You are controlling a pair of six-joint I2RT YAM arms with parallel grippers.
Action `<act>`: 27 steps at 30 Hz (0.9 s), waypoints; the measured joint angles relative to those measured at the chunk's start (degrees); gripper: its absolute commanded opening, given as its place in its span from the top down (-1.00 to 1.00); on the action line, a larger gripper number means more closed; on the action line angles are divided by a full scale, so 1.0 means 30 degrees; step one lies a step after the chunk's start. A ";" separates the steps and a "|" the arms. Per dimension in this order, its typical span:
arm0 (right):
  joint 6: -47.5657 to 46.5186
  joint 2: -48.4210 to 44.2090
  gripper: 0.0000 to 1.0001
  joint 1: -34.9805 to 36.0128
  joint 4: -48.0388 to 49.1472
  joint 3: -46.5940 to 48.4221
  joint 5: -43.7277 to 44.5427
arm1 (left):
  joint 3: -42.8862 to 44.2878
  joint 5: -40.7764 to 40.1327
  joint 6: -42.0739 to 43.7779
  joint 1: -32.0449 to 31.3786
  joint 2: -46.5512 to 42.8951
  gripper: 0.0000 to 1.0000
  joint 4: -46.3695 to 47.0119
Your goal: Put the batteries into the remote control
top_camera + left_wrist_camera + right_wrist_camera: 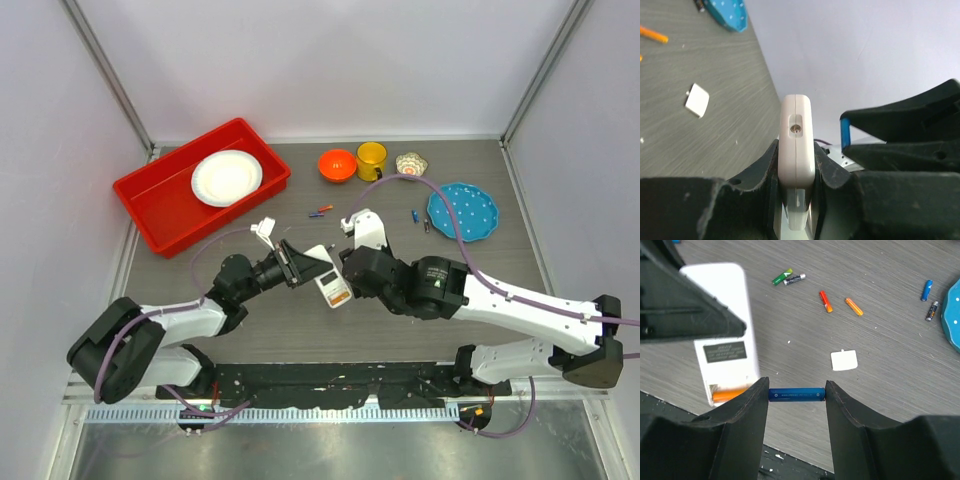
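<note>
Now, remote control (797, 150) clamped; battery (797, 394) seemingly pinched

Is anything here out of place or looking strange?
Yes. The small white cover lies alone on the table, off the remote, whose bay is open with one orange battery inside. Loose batteries lie scattered beyond it.

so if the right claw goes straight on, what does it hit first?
Probably the table just short of the white cover; remote sits left of that line. Depth unclear.
</note>
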 measured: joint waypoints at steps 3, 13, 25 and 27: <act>0.0007 0.0000 0.98 0.0707 -0.0109 -0.0058 0.0226 | -0.0182 -0.0481 -0.0197 -0.0029 0.0678 1.00 0.2237; -0.0146 -0.0328 0.99 0.1800 0.0714 -0.1173 0.0466 | -0.1413 -0.1005 -0.0554 -0.0051 0.2084 1.00 0.5115; -0.0204 -0.0328 0.99 0.1843 0.1078 -0.1173 0.0947 | -0.1523 -0.0816 -0.0918 -0.0051 0.2098 0.99 0.5654; -0.0131 -0.0350 0.98 0.1843 0.1107 -0.1180 0.1078 | -0.1683 -0.0670 -0.0903 -0.0051 0.2018 1.00 0.5719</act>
